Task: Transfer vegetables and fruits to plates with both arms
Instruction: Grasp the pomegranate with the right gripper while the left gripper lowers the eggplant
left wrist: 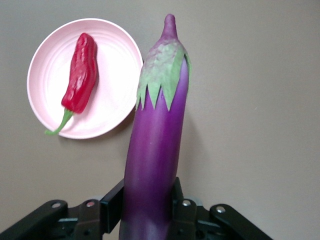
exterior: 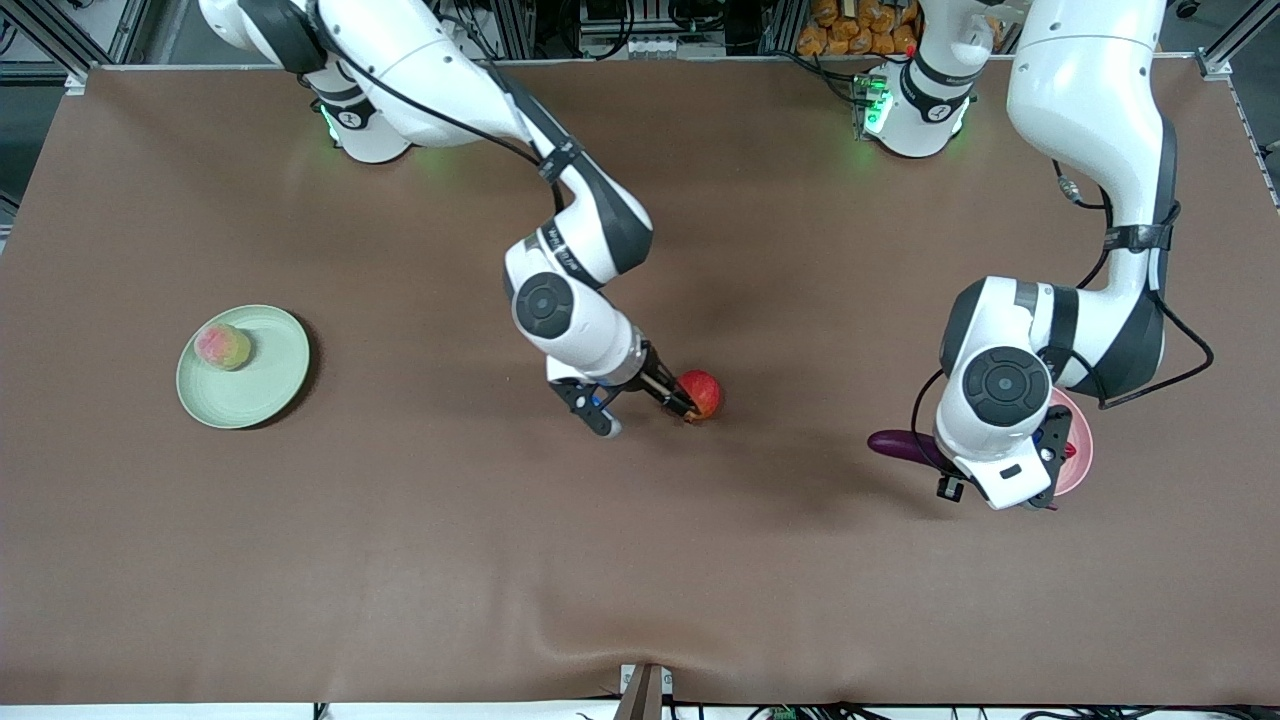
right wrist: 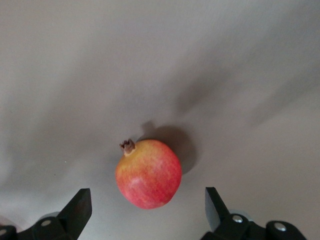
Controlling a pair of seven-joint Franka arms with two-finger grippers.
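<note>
The left arm comes down from its base in a tall bend, elbow high, wrist folded low toward its own end of the table, and the left gripper [left wrist: 150,212] is clamped tight around the lower body of the eggplant [left wrist: 157,145], black fingers [left wrist: 113,205] pressed to either side of the glossy purple skin. The eggplant juts out from the grip, its green-capped stem end leading, up in the air just beside the pink plate [left wrist: 112,95], and on that plate the red chili pepper [left wrist: 80,72] lies flat with its green stem hanging over the rim. Over in the middle of the table the right arm stretches out long and low, forearm angled down, wrist tipped toward the cloth, and the right gripper [right wrist: 147,212] stands wide open with nothing in it, one finger [right wrist: 77,210] on each side. The pomegranate [right wrist: 148,173] sits on the surface right between and just ahead of those open fingers, untouched from what I can see, its little brown crown pointing away from the gripper. Well off toward the right arm's end of the table, far from both grippers, the green plate [exterior: 262,385] carries the peach [exterior: 222,346] near its edge. The brown tablecloth [exterior: 640,560] is smooth with soft ripples along its near edge, and metal framing [exterior: 560,25] and cables run along the arms' side of the room.
</note>
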